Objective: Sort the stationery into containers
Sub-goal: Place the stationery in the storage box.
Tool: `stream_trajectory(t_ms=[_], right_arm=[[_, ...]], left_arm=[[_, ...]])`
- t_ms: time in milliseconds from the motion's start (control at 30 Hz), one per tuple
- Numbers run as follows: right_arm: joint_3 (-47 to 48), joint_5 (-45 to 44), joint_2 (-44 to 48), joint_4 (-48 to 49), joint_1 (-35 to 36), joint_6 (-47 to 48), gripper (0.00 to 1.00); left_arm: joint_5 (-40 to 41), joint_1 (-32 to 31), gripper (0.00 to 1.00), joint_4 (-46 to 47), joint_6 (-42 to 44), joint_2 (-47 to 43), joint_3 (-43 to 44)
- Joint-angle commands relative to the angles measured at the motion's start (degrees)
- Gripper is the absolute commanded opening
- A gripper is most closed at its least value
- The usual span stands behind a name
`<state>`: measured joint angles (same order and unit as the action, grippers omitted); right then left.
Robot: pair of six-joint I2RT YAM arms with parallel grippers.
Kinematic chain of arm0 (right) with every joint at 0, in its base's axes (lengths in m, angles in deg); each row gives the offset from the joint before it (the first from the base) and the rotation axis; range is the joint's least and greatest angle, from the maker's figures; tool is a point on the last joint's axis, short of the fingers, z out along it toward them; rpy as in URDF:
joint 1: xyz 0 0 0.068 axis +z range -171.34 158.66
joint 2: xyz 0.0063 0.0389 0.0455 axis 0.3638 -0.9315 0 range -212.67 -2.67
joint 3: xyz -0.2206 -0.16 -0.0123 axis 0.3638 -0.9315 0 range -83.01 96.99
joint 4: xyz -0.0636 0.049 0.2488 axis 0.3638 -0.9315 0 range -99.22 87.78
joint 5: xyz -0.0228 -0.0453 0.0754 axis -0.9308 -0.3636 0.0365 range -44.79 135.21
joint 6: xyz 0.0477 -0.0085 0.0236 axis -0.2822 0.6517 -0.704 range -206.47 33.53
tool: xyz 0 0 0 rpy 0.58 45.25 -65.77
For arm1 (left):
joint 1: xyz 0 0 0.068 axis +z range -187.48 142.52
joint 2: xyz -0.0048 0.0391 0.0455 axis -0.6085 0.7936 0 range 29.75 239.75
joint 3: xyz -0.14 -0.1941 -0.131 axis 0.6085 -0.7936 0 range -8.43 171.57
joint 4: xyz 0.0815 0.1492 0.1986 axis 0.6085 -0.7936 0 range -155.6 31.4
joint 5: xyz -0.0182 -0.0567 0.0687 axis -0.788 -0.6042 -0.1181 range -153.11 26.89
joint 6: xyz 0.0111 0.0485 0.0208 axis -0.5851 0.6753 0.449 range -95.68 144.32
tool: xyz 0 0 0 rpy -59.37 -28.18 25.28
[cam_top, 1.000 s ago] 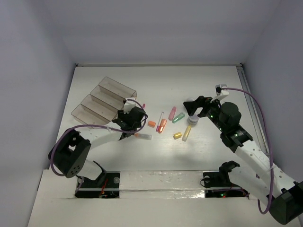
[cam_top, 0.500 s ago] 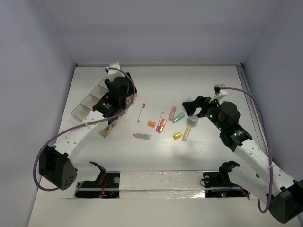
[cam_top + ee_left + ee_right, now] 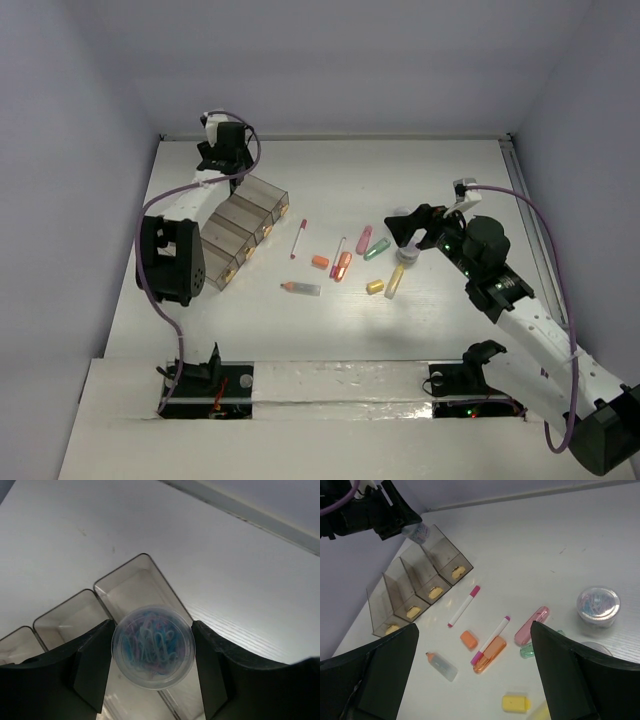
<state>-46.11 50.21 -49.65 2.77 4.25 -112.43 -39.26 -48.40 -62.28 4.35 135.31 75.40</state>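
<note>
Your left tool (image 3: 152, 647) is clamped on a round clear paper-clip tub (image 3: 152, 646). Its two fingers (image 3: 92, 665) press the tub's sides, so the jaws stand about half apart. You can see blue, pink and white clips through the lid. The tub hangs over the far end of the end box (image 3: 270, 195), the one nearest the tabletop's (image 3: 400, 180) far edge. Whether it touches that box's rim you cannot tell.

The four smoky containers (image 3: 232, 232) sit side by side near the left edge. All four look empty, each with a gold label on its near end. Your left arm runs along their left side in the top view.

Your right tool (image 3: 408, 232) holds nothing, with its jaws spread as wide as they go. It hovers over the middle of the tabletop, just beside a second paper-clip tub (image 3: 598, 605).

The loose stationery lies between the two tools, well apart from the boxes:
- two white pens (image 3: 464, 605) with magenta ends
- an orange eraser-like block (image 3: 468, 639)
- an orange stick (image 3: 490, 655) touching the second pen
- a pink stick (image 3: 532, 625)
- a green stick (image 3: 527, 651), just right of the pink one
- a yellow stub (image 3: 515, 702)
- a clear stick with an orange tip (image 3: 441, 664), nearest the near edge
</note>
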Motion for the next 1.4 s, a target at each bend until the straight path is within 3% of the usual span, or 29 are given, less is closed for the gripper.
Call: stream_trajectory(t_ms=[0,800,900,967,1200,1367], right_arm=[[0.6,1.0,0.6,3.0,0.3,-0.6,0.99],[0.6,1.6,-0.7,3.4,0.3,-0.7,0.99],[0.6,1.8,-0.7,3.4,0.3,-0.6,0.99],[0.7,1.7,-0.6,3.2,0.3,-0.6,0.99],[0.7,1.2,0.0,2.9,0.3,-0.3,0.99],[0.8,1.1,0.2,2.7,0.3,-0.2,0.99]], left_arm=[[0.4,2.1,0.29,1.2,2.1,0.0,4.8],[0.2,3.8,0.31,4.5,6.0,10.8,9.3],[0.7,3.8,0.37,4.5,6.2,11.7,9.1],[1.3,3.8,0.46,4.2,6.3,12.0,9.2],[2.0,3.8,0.58,3.9,6.9,12.9,9.8],[1.5,3.8,0.79,3.8,6.7,11.3,10.1]])
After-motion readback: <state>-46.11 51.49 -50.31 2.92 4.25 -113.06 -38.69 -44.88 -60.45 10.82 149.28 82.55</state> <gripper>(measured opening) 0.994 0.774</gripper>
